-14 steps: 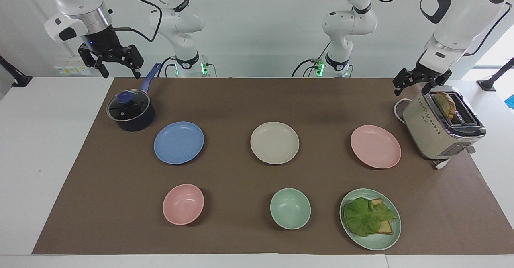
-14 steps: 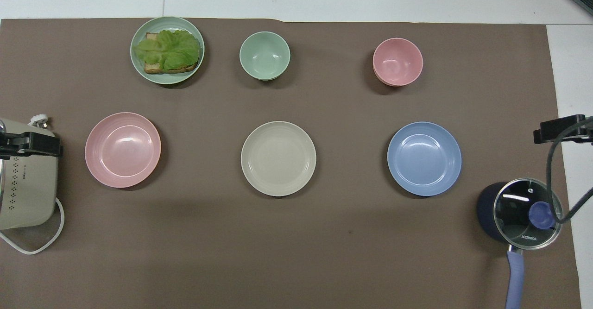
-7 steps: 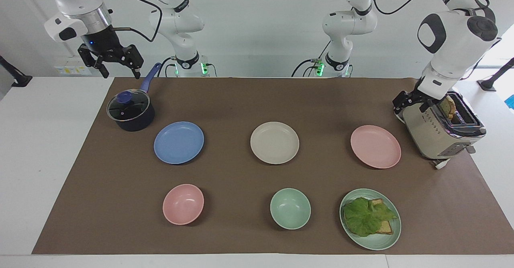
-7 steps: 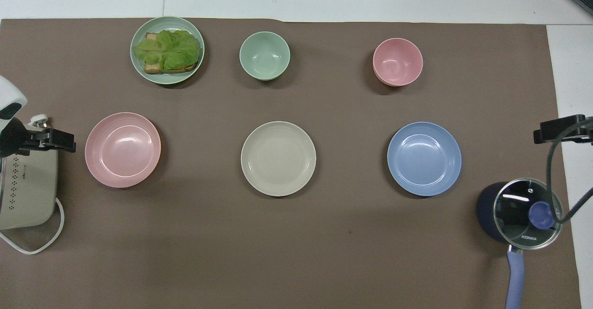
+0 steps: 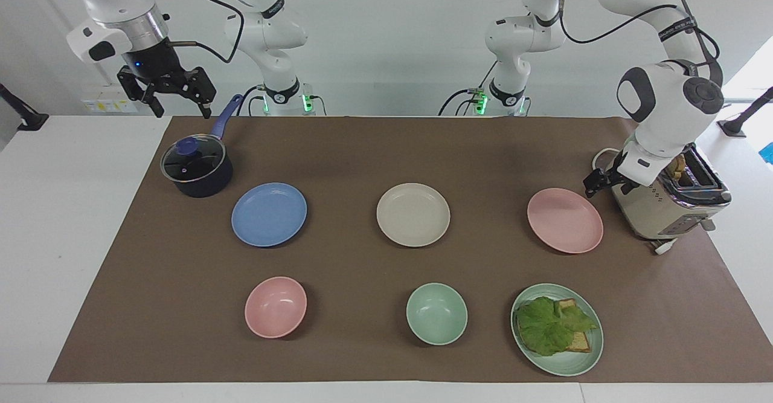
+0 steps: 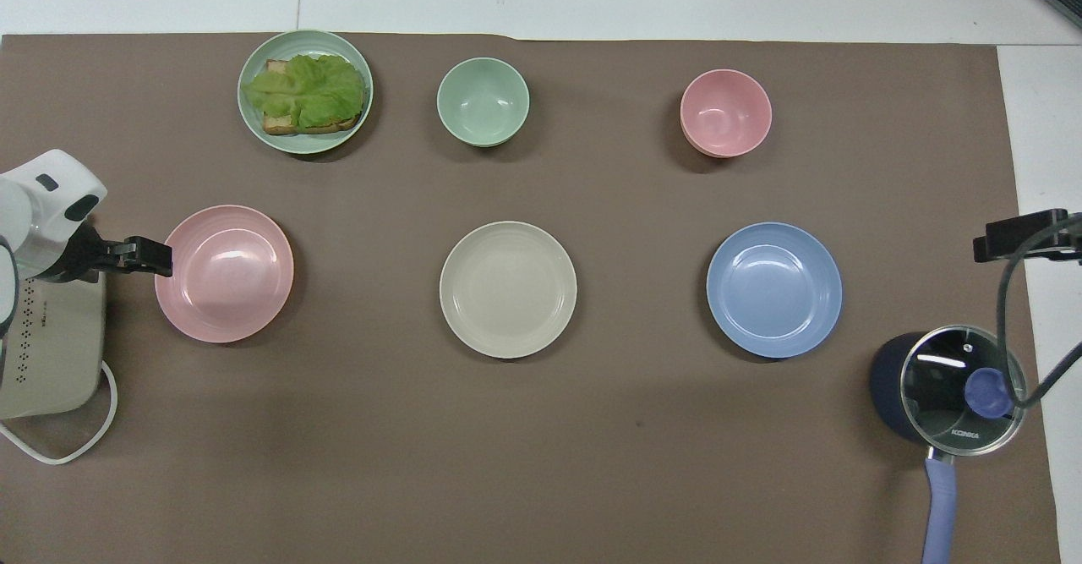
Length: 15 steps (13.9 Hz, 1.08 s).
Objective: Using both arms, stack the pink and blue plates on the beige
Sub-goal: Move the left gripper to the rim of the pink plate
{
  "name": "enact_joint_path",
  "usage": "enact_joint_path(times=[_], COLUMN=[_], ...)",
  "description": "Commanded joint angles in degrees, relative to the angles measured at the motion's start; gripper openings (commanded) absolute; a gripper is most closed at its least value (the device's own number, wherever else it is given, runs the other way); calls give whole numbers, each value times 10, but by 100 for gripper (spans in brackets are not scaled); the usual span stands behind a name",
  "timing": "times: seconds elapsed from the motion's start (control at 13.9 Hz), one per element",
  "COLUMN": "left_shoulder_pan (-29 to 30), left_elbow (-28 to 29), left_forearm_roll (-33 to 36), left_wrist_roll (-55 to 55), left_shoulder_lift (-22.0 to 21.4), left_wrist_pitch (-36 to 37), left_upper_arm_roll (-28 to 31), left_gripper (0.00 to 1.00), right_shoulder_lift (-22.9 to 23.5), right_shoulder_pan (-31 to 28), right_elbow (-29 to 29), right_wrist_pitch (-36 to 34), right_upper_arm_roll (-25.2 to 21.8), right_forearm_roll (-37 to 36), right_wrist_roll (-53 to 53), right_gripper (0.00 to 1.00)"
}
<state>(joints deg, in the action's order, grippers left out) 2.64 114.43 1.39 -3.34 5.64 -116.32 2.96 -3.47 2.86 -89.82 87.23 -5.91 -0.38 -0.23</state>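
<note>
Three plates in row mid-table: beige plate (image 5: 413, 214) in middle, blue plate (image 5: 269, 214) twd right arm's end by pot (image 5: 196, 167), pink plate (image 5: 564, 220) twd left arm's end by toaster (image 5: 664, 200). Bowls farther out.

Four plates on the mat: blue plate (image 5: 269, 214), beige plate (image 5: 413, 214), pink plate (image 5: 564, 220), green plate (image 5: 580, 361) carrying lettuce and toast. Two bowls farther out than the beige plate: pink bowl (image 5: 275, 307), green bowl (image 5: 436, 313). One saucepan (image 5: 196, 167), one toaster (image 5: 664, 200).
</note>
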Motion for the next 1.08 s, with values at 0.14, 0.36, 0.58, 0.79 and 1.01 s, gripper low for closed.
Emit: enact_joint_path(times=[0.14, 0.36, 0.58, 0.79, 1.01], left_shoulder_pan=[21, 26, 25, 25, 25], left_elbow=[38, 48, 64, 71, 74], left_forearm_roll=[-9, -9, -9, -9, -9], left_wrist_roll=[-8, -5, -3, 6, 7], left_shoulder_lift=[24, 33, 42, 46, 46], left_wrist_pitch=[-65, -84, -94, -97, -96], left_upper_arm_roll=[-5, -5, -5, -5, -5], left_gripper=[100, 100, 100, 100, 94], right_shoulder_lift=[-13, -13, -13, -13, -13], right_shoulder_pan=[-1, -1, -1, -1, -1], right_elbow=[-12, -12, -12, -12, -12], right_wrist_pitch=[0, 0, 0, 0, 0], right_upper_arm_roll=[1, 1, 1, 1, 1], right_forearm_roll=[-6, -5, -5, -6, -6], right_wrist_roll=[-7, -7, -7, -7, -7], right_gripper=[100, 100, 100, 100, 100])
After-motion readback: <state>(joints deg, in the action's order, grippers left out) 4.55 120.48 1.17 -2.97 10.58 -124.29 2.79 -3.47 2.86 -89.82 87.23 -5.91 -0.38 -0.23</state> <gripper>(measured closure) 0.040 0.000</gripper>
